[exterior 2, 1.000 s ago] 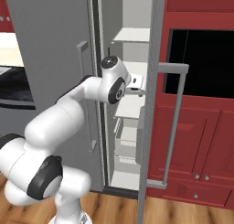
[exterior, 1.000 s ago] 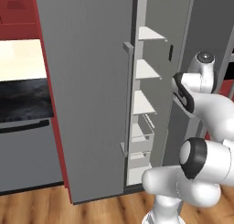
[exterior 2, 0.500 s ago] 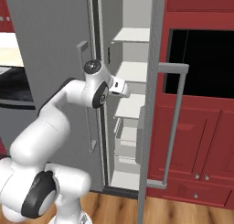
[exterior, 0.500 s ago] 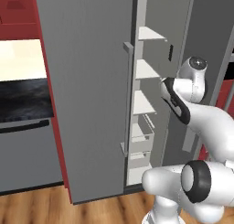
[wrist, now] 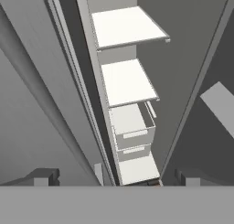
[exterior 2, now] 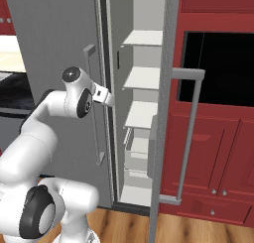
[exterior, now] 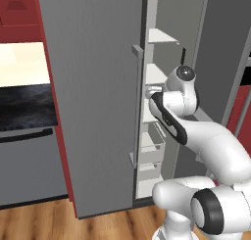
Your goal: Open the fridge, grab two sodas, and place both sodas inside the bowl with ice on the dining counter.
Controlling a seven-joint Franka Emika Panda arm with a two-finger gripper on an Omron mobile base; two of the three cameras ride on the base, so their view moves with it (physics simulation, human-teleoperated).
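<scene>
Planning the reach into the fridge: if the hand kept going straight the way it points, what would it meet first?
Probably the pale drawer below the shelves of the open fridge; nothing nearer shows, though depth is unclear.

The fridge (exterior 2: 139,88) stands between a stove (exterior: 24,136) on its left and tall cabinets (exterior 2: 218,138) on its right, with its right door (exterior 2: 166,113) swung out toward the robot and its left door (exterior: 93,87) closed. Inside the open compartment, shelves (wrist: 128,81) are stacked one above another, with drawers (wrist: 132,129) below them and a bottom shelf under those. The end effector (exterior 2: 105,97) hangs in front of the opening, beside the left door's handle (exterior 2: 92,103), level with the middle shelves.
</scene>
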